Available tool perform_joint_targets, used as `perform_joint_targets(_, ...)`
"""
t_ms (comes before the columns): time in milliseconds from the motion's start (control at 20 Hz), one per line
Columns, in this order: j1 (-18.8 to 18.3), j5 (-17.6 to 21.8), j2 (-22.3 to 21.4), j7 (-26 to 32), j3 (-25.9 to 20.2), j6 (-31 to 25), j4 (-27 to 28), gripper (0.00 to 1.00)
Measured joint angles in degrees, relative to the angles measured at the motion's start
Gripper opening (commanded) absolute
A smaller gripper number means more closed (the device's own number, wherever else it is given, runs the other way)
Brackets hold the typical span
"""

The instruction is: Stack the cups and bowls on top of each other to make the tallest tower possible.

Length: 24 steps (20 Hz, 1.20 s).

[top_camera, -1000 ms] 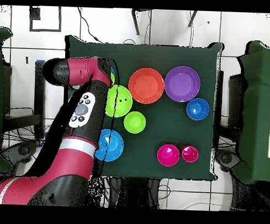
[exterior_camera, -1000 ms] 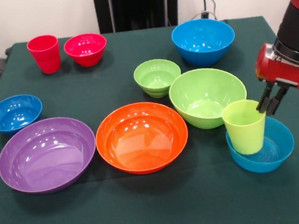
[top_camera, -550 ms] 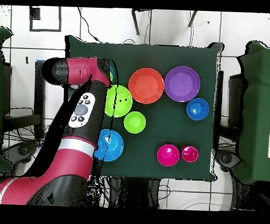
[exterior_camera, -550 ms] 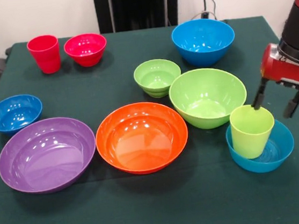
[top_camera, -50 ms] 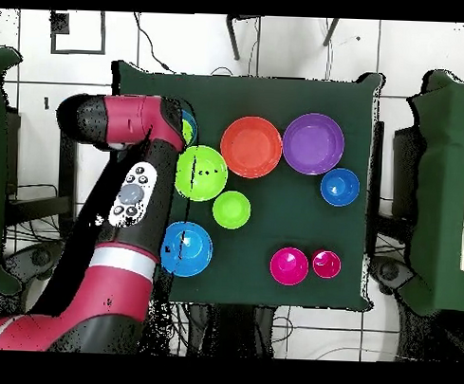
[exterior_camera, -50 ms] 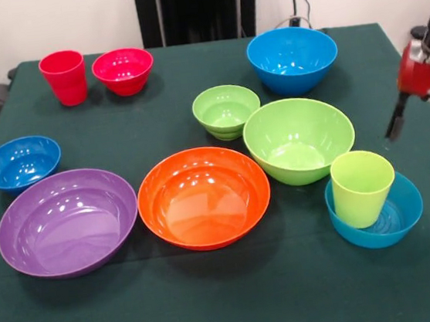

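My gripper [exterior_camera, -50 ms: 422,123] hangs with fingers spread wide, holding nothing, at the table's [exterior_camera, -50 ms: 215,301] right edge in the front view. The lime green cup [exterior_camera, -50 ms: 362,188] stands upright inside the teal-blue bowl [exterior_camera, -50 ms: 397,222], below and left of my fingertips, clear of them. The red cup [exterior_camera, -50 ms: 64,77] and red bowl [exterior_camera, -50 ms: 123,70] sit side by side at the far left corner, well apart from me.
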<state>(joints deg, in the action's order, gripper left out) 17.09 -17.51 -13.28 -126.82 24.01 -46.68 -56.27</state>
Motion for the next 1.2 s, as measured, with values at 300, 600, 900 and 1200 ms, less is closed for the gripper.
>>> perform_joint_targets(300,0.5,-0.1,-5.7,0.0,0.0,0.7,-7.1,1.0)
perform_joint_targets(600,0.8,0.4,-11.3,0.0,-0.2,5.1,-16.7,1.0)
perform_joint_targets(900,0.3,2.3,-16.0,0.0,-0.6,11.4,-25.6,1.0)
perform_joint_targets(1200,-3.2,7.1,-19.8,0.0,-2.0,20.3,-33.9,1.0)
